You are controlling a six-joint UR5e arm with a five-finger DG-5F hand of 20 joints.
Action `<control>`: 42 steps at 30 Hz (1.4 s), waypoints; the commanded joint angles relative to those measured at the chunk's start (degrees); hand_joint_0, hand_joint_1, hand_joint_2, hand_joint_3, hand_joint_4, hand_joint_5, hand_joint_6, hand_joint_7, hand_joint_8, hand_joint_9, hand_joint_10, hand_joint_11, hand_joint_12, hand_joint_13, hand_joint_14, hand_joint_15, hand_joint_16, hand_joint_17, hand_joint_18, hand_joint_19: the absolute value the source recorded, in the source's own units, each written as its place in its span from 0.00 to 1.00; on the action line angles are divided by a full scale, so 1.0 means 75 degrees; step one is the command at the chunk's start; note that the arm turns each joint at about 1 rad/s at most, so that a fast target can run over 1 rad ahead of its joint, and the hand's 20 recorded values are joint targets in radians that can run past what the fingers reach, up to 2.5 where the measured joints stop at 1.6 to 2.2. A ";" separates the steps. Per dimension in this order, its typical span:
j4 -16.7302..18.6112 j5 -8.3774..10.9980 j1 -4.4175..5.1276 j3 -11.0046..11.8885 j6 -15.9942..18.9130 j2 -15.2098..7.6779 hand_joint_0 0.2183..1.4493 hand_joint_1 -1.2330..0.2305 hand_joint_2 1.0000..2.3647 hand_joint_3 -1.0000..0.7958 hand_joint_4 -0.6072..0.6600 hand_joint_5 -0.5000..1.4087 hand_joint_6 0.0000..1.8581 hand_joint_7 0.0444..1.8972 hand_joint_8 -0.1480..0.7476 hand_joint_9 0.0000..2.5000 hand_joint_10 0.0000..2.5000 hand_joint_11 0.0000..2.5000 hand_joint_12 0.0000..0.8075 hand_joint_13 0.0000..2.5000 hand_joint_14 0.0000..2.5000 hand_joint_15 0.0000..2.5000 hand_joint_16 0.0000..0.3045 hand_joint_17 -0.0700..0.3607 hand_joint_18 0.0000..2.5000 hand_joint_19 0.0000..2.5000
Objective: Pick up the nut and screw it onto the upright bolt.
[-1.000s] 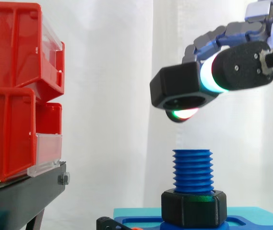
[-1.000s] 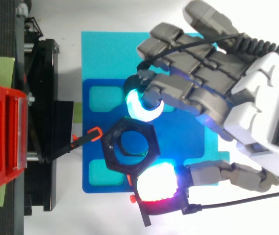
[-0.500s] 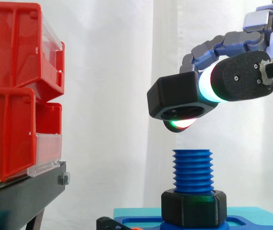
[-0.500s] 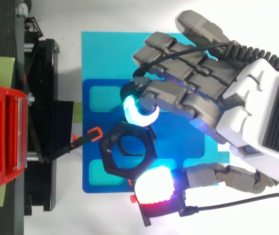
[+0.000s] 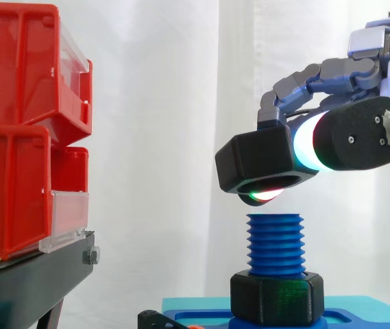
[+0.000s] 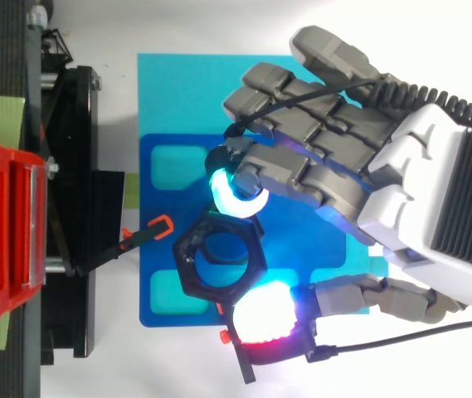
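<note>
At the far left stand the red bins [image 5: 23,130], one on top of the other, on the black stand [image 5: 37,274], and the white curtain [image 5: 160,103] hangs behind everything. Right of the stand, low in the side view, is the blue base [image 6: 161,274], and from it the blue bolt [image 5: 275,240] rises upright, with its thread bare at the top. A second nut [image 5: 277,296], also black, sits already at the foot of this bolt, touching the base. The black nut [image 5: 263,161] of the task is in the air, just above the top of the bolt and not touching it; a small gap shows between them. It seems not quite level, because its underside is turned a little toward the side camera. From the right comes the hand [image 6: 418,207], which is clamped on the nut: the glowing pads [image 6: 262,315] pinch it from two opposite sides, the thumb on the near side and a curled finger on the far side. I judge that the picking up is done and the nut is almost over the bolt. What is left is to make it level, lower it onto the thread and turn it; no screwing has begun.
</note>
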 commanded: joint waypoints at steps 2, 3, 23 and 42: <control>-0.0096 -0.0095 -0.0044 -0.0001 0.0000 -0.0004 0.26 0.45 0.00 0.28 0.67 0.15 0.39 0.58 0.52 0.20 0.00 0.07 0.40 0.14 0.00 0.00 0.12 0.35 0.06 0.00; -0.0107 -0.0095 -0.0044 0.0011 0.0000 -0.0004 0.26 0.45 0.00 0.28 0.67 0.15 0.39 0.58 0.52 0.20 0.00 0.07 0.40 0.14 0.00 0.00 0.12 0.35 0.06 0.00; -0.0201 -0.0247 -0.0161 -0.0013 -0.0082 -0.0004 0.26 0.44 0.00 0.28 0.67 0.15 0.39 0.58 0.52 0.20 0.00 0.07 0.39 0.14 0.00 0.00 0.11 0.34 0.06 0.00; -0.0330 -0.0411 -0.0325 -0.0013 -0.0071 -0.0004 0.26 0.44 0.00 0.28 0.67 0.15 0.39 0.58 0.52 0.20 0.00 0.07 0.39 0.13 0.00 0.00 0.11 0.34 0.06 0.00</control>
